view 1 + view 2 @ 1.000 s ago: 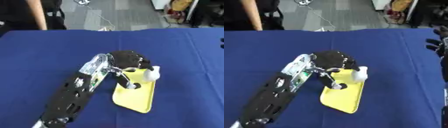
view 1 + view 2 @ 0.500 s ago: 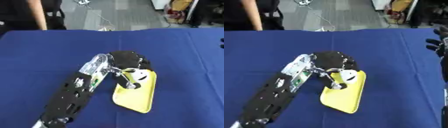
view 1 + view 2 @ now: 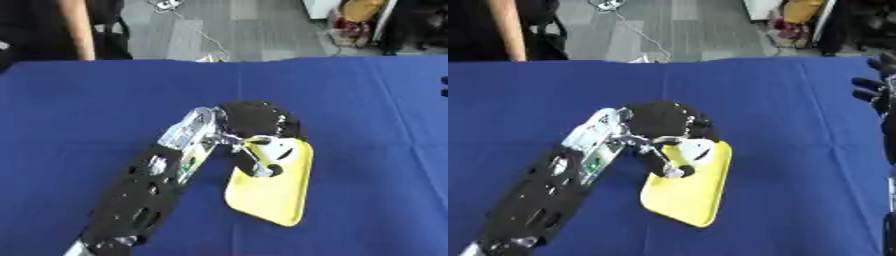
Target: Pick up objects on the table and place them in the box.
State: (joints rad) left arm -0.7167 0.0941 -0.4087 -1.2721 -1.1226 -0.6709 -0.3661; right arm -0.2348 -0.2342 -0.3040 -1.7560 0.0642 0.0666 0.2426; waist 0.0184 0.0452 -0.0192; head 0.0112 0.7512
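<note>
My left hand [image 3: 258, 122] has curled tighter round the small white object [image 3: 278, 148] at the yellow tray's [image 3: 267, 197] top end, so I judge the grasp set for lifting. My right hand [image 3: 877, 85] waits at the table's [image 3: 87, 105] right edge, fingers relaxed; I see no box.

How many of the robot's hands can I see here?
2. The left robot hand is mid-table, curled on a small white object over the flat yellow tray; the right robot hand shows at the right edge.

Grey floor [image 3: 254, 30], white cable [image 3: 194, 29], blue table [image 3: 367, 100]
</note>
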